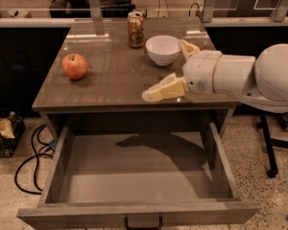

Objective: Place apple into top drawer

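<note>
The red-orange apple [75, 66] sits on the left side of the brown tabletop [110, 80]. The top drawer [134, 176] is pulled out below the tabletop's front edge and holds nothing; its dark handle [143, 223] shows at the bottom. My gripper [166, 74] reaches in from the right on a white arm [240, 75], just over the tabletop's front right part. It is right of the apple and apart from it. Its cream fingers [164, 88] are spread and hold nothing.
A white bowl [163, 49] and a brown soda can [135, 29] stand at the back of the tabletop, the bowl close behind my gripper. Cables [31, 157] and a bag [2, 131] lie on the floor at the left. A chair base [271, 147] stands at the right.
</note>
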Motion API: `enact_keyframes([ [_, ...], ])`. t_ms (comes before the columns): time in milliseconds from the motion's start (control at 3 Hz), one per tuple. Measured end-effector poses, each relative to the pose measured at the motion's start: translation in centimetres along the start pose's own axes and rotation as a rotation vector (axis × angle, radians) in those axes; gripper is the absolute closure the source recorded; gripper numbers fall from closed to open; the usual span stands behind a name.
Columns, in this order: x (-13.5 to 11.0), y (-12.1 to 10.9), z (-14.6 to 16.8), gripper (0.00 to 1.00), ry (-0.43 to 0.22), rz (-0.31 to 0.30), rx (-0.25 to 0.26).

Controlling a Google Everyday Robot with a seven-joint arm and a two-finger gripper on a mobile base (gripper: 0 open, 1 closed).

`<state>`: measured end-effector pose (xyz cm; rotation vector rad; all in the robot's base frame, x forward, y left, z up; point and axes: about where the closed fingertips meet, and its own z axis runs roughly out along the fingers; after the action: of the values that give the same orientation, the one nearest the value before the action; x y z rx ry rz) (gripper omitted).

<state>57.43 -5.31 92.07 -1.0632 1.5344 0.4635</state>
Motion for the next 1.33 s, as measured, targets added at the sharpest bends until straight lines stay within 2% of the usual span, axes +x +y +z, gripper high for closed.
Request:
enact_keyframes([
  [333, -1.7, 0.9, 2.0, 0.00, -0.060, -0.079, -0.011],
  [667, -1.8, 1.0, 2.5, 0.00, -0.067, -0.076, -0.016],
  [1000, -1.5, 0.5, 5.5, 0.00, -0.125, -0.052, -0.028],
  [1333, -1.0, -0.2, 10.6, 0.00, -0.172, -0.019, -0.052],
])
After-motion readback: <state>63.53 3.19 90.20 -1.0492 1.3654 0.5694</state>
